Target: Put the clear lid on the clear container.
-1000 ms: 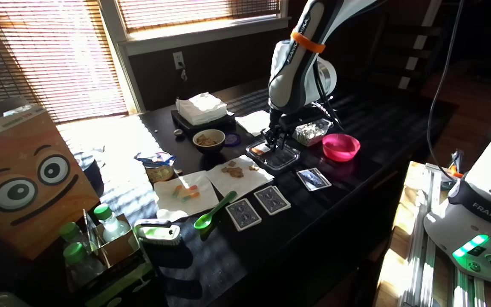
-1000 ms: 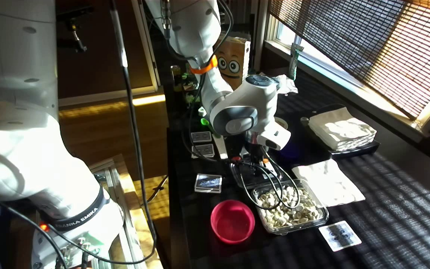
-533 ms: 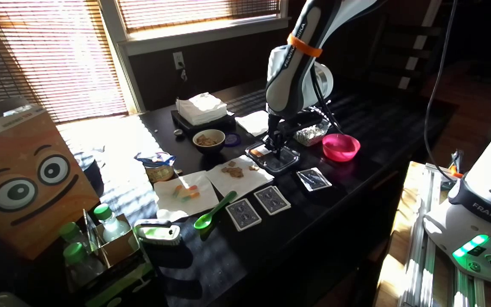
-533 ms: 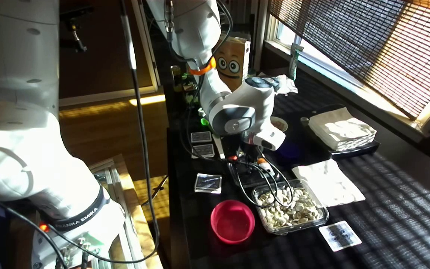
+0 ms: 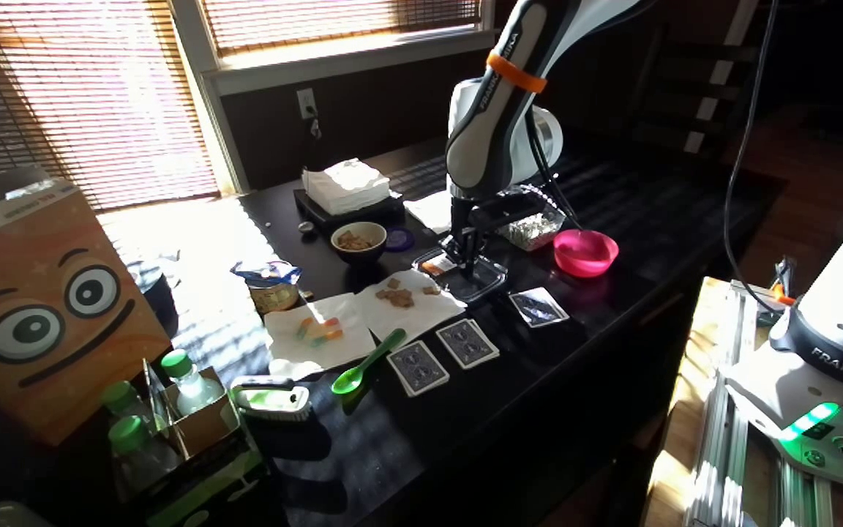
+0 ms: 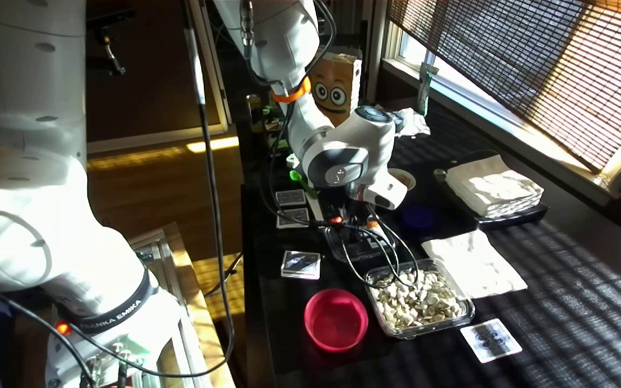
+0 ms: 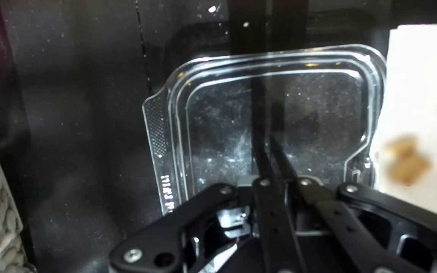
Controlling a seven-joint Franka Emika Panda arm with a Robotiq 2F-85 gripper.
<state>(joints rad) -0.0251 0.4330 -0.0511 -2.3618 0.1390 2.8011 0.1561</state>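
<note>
The clear lid [image 7: 218, 113] lies flat on the dark table, its rim and a textured side tab plain in the wrist view. An orange-and-white label shows on the lid [image 5: 486, 285] in both exterior views. My gripper [image 7: 268, 145] is over the middle of the lid, pointing down, its fingers drawn close together with nothing visible between them. Whether the fingertips press on the plastic is hard to see. Beside the lid stands the clear container [image 6: 429, 327], uncovered and filled with pale flat pieces. Only a corner of it enters the wrist view at lower left.
A pink bowl [image 6: 336, 345] sits close to the container. A paper napkin with crackers [image 5: 421, 315] touches the lid's side. Playing cards [image 5: 540, 307], a dark bowl of crackers [image 5: 359, 252] and a napkin stack [image 5: 346, 187] surround the area. Loose arm cables hang above the container.
My gripper and the clear lid have slid together a little away from the container. The cracker napkin has shifted slightly with them. The container and pink bowl have stayed put.
</note>
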